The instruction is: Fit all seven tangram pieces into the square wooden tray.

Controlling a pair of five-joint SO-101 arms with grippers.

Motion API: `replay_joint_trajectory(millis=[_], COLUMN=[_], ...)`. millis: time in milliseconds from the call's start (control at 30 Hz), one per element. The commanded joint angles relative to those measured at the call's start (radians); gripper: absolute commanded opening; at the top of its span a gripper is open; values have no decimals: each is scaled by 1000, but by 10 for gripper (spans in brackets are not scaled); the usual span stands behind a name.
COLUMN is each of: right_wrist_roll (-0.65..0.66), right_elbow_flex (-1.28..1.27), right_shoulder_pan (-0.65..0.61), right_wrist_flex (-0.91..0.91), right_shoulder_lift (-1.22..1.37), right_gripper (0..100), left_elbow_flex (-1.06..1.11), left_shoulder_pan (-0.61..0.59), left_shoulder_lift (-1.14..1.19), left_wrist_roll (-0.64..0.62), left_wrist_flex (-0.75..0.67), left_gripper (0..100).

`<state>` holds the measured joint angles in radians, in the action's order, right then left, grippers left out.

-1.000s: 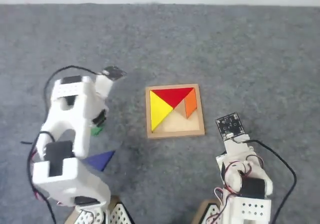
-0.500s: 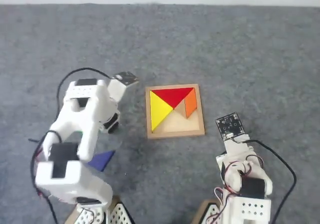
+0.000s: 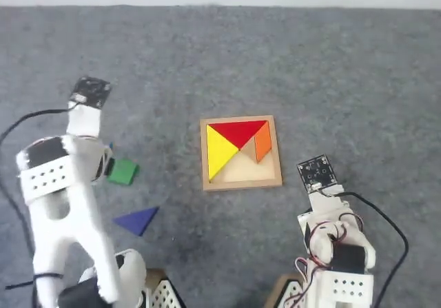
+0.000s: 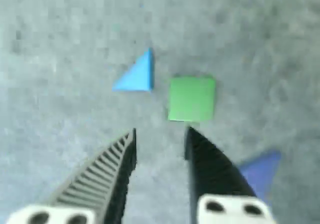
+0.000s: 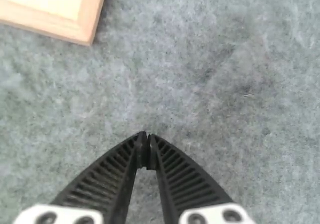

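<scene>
High view: a square wooden tray (image 3: 241,183) is seen near the middle of the desk (image 3: 331,67), which is covered in grey carpet. Three pieces are seated inside it: a large red triangle (image 3: 238,131) along the tray's far edge, a large yellow triangle (image 3: 218,151) along its left edge, and an orange piece (image 3: 262,142) against its right edge. The strip of the tray nearest the arms is left as bare wood.

Toward the desk's left edge, well apart from the tray, a flat green square (image 3: 122,171) is lying on the carpet, and a dark blue triangle (image 3: 138,220) is lying closer to the near edge. The white left arm (image 3: 62,177) is raised over this area.

From the left wrist view, the left gripper (image 4: 159,134) is shown with its fingers spread and nothing held between them. The green square (image 4: 192,98) is found just ahead of the fingertips, and a small light blue triangle (image 4: 137,73) is placed just beside the square, apart from it. The dark blue triangle (image 4: 262,169) is partly hidden behind the black finger (image 4: 207,169).

The right arm (image 3: 334,246) is parked at the desk's near right. The right gripper (image 5: 145,139) is seen with its fingers pressed together on nothing, above bare carpet, near one corner of the tray (image 5: 55,8).
</scene>
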<state>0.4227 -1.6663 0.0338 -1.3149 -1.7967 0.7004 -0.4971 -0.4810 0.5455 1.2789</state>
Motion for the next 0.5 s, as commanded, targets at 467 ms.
replay_joint_trajectory(millis=[467], right_wrist_roll=[8], right_elbow_flex=[-17], right_shoulder_pan=[-4], right_wrist_flex=[-1], right_shoulder_lift=[-16], right_gripper=[8], left_elbow_flex=[-211], left_shoulder_pan=[-58], left_shoulder_lift=[91], left_wrist_roll=[-230], left_wrist_flex=[61], left_gripper=[13])
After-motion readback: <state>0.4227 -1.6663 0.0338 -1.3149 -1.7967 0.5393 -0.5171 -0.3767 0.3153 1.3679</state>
